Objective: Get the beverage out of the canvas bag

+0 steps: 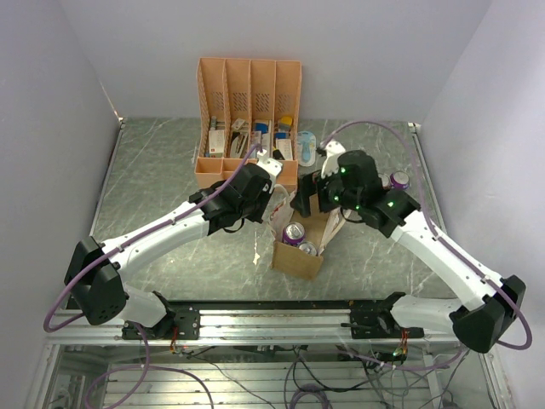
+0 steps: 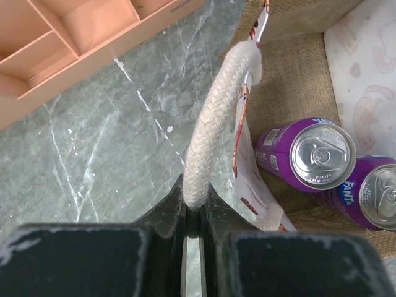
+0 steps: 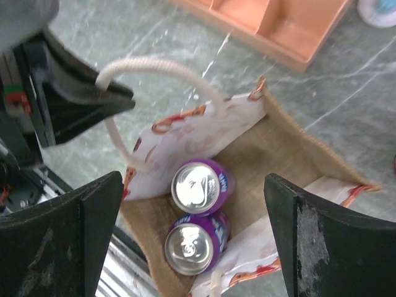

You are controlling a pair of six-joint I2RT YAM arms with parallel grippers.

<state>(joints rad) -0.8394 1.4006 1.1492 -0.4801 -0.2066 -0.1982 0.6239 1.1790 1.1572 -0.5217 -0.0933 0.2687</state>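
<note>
The tan canvas bag (image 1: 294, 262) stands open at the table's middle, near the front edge. Two purple Fanta cans stand upright inside it (image 1: 294, 233) (image 1: 307, 249). My left gripper (image 1: 272, 196) is shut on the bag's whitish rope handle (image 2: 213, 124) and holds it up and to the left; its jaws (image 2: 195, 201) pinch the rope. My right gripper (image 3: 193, 185) is wide open above the bag's mouth, one finger on each side of the cans (image 3: 199, 187) (image 3: 192, 247), not touching them. The bag's burlap wall (image 3: 278, 148) and printed lining show.
The salmon-pink slotted organizer (image 1: 249, 119) with small items stands just behind the bag. A white and blue object (image 1: 306, 146) lies at its right. Another purple can (image 1: 398, 180) lies by the right arm. The metal rail (image 1: 272, 319) runs along the front.
</note>
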